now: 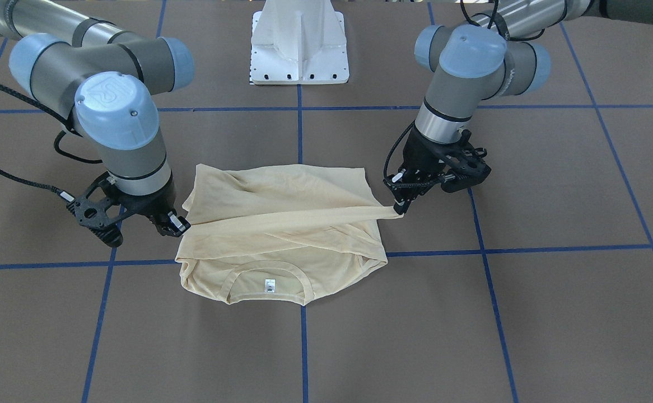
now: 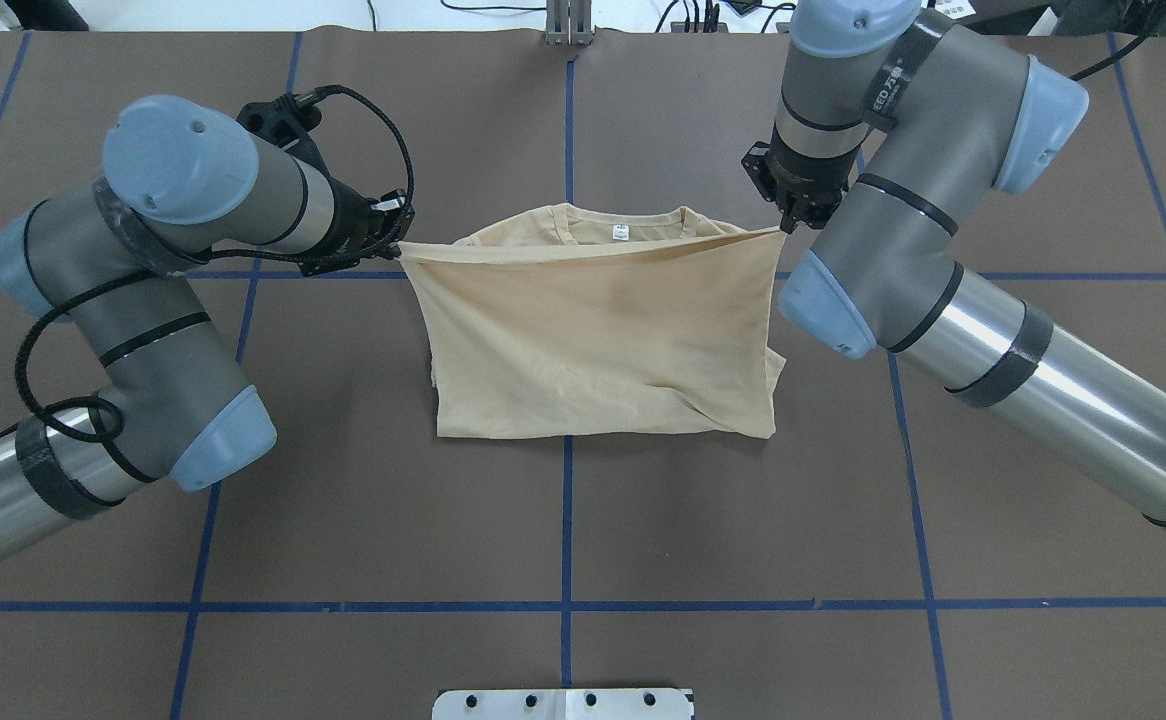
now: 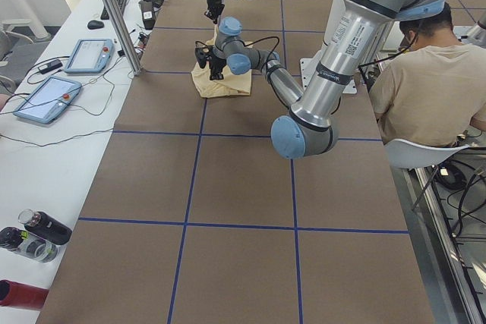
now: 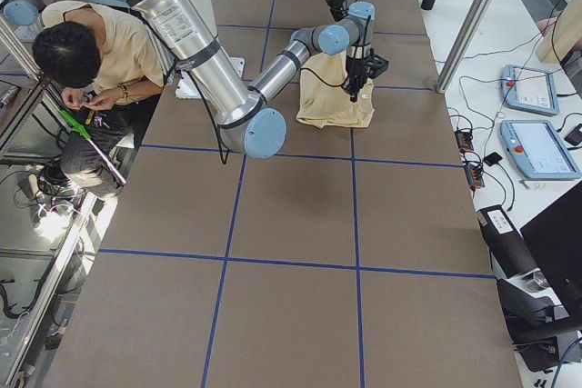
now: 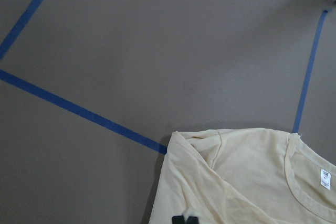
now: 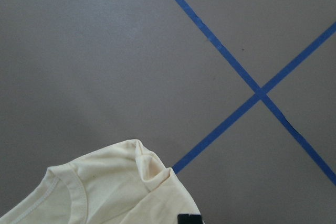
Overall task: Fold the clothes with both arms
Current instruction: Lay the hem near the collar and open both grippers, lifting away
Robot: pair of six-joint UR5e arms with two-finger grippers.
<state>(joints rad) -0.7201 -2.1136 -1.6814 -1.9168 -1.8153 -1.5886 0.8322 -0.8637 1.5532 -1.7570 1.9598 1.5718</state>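
Note:
The pale cream-yellow shirt point(image 2: 593, 340) lies folded at the table's middle, with its collar and small white neck label point(image 2: 621, 233) on the far side from the robot. My left gripper point(image 2: 398, 245) is shut on one corner of the shirt's upper layer. My right gripper point(image 2: 788, 225) is shut on the other corner. The edge between them is pulled taut and held just above the collar. In the front-facing view the left gripper point(image 1: 399, 210) is at the right, the right gripper point(image 1: 178, 224) at the left, and the stretched edge crosses the shirt point(image 1: 281, 246). No print shows.
The white pedestal base point(image 1: 299, 50) stands at the robot's side of the brown table, which has blue tape lines point(image 2: 567, 520). A seated person point(image 3: 425, 81) is beside the table. Control tablets point(image 3: 45, 96) and bottles point(image 3: 38, 225) lie on a side bench.

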